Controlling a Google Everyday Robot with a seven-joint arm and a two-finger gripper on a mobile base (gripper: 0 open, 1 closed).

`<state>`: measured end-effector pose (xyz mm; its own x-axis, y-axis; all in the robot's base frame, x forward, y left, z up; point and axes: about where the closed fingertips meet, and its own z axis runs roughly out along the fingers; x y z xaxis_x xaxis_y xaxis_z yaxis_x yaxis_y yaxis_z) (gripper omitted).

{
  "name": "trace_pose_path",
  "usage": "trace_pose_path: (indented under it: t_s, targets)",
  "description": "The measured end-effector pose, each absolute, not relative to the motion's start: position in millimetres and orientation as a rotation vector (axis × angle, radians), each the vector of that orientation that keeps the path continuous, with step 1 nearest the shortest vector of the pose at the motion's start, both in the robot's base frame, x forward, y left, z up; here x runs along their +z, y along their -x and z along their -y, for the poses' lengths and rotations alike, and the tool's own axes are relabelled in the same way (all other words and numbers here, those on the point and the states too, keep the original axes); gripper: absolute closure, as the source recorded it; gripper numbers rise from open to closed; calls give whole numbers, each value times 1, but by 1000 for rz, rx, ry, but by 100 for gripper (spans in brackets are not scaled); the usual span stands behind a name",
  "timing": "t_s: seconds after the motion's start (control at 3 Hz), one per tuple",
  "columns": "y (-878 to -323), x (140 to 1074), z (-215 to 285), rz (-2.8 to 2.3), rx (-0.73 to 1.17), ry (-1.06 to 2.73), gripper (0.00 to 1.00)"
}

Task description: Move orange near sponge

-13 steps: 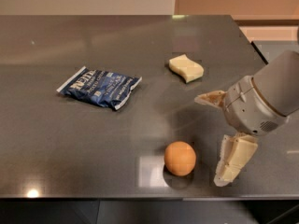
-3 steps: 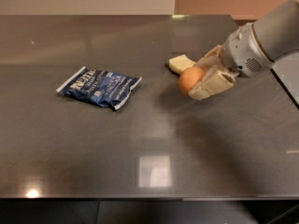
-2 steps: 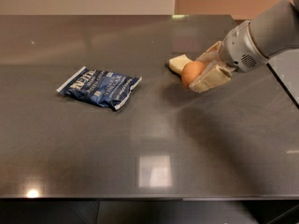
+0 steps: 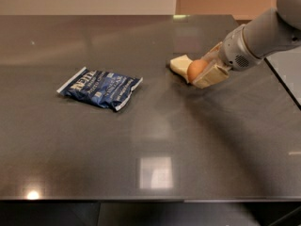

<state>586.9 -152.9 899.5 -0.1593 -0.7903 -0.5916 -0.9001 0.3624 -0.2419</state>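
the gripper [image 4: 205,68] is clenched on the orange [image 4: 195,70] at the far right of the table [image 4: 141,135], holding it just beside the sponge [image 4: 178,63], probably so the fruit can be set down close to it.

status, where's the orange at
End effector shut on orange, right beside sponge. Blue bag well left, not in the way.

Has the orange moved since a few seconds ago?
Yes. The orange went from the table's near edge to right beside the sponge, held in the gripper; the blue snack bag stayed put.
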Motion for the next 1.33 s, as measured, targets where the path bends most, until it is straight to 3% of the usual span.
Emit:
trace_pose_path:
  t_s: [0.67, 1.0, 1.33]
  targets:
    - [-614, 873, 177, -2040, 193, 1410, 100]
    - [-615, 866, 182, -2052, 200, 1402, 85]
    - [-614, 858, 185, -2059, 213, 1405, 62]
